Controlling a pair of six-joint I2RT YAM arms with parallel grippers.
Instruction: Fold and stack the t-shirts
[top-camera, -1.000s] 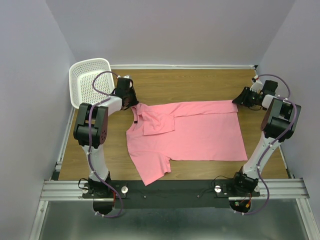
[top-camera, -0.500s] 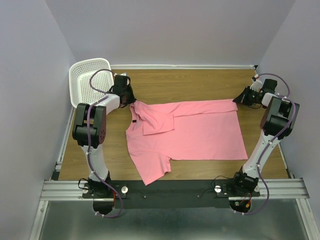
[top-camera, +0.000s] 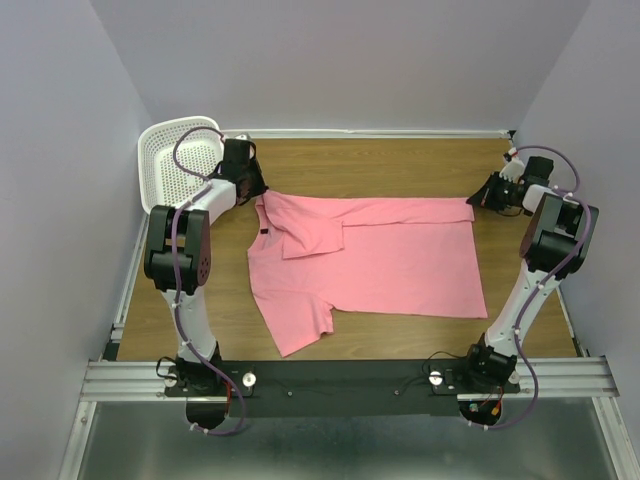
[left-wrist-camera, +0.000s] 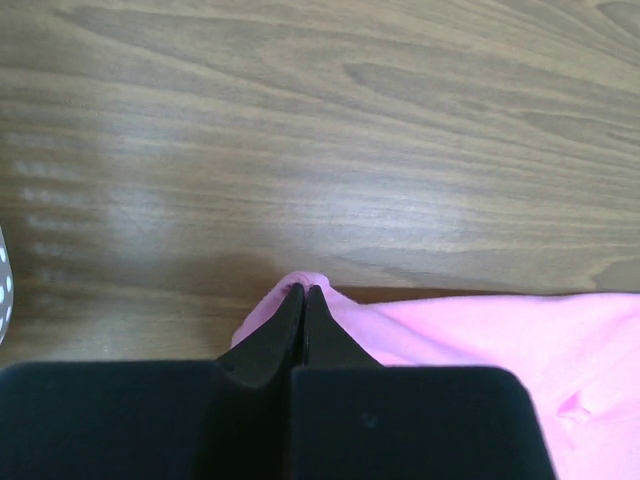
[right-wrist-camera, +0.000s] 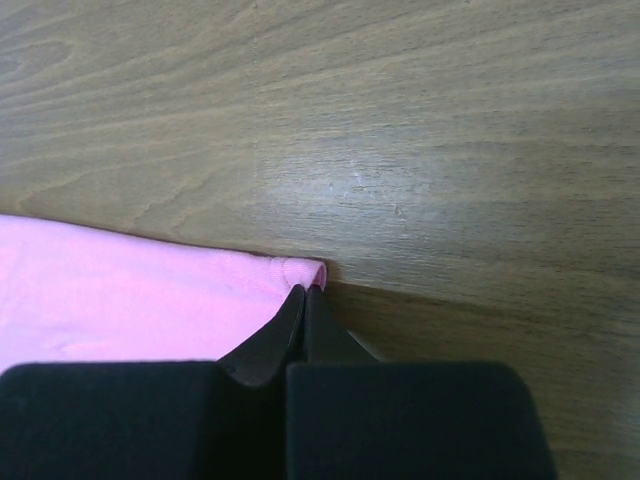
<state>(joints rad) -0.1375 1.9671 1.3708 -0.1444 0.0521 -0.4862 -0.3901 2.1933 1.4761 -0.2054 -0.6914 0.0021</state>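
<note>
A salmon-pink t-shirt (top-camera: 390, 262) lies spread on the wooden table, neck to the left, one sleeve folded over its chest and the other pointing toward the near edge. My left gripper (top-camera: 257, 192) is shut on the shirt's far left corner; the left wrist view shows pink cloth (left-wrist-camera: 450, 340) pinched at my gripper's (left-wrist-camera: 304, 291) closed tips. My right gripper (top-camera: 474, 203) is shut on the far right corner; the right wrist view shows the hem (right-wrist-camera: 150, 290) caught at my gripper's (right-wrist-camera: 305, 290) closed tips.
A white perforated basket (top-camera: 176, 160) stands tilted at the far left, right beside the left arm. Purple walls close in the table on three sides. A metal rail (top-camera: 340, 378) runs along the near edge.
My left gripper has pulled the shirt's far left corner away from me, toward the basket. The shirt's far edge has drawn straighter and the whole shirt has shifted slightly back. The right gripper has barely moved.
</note>
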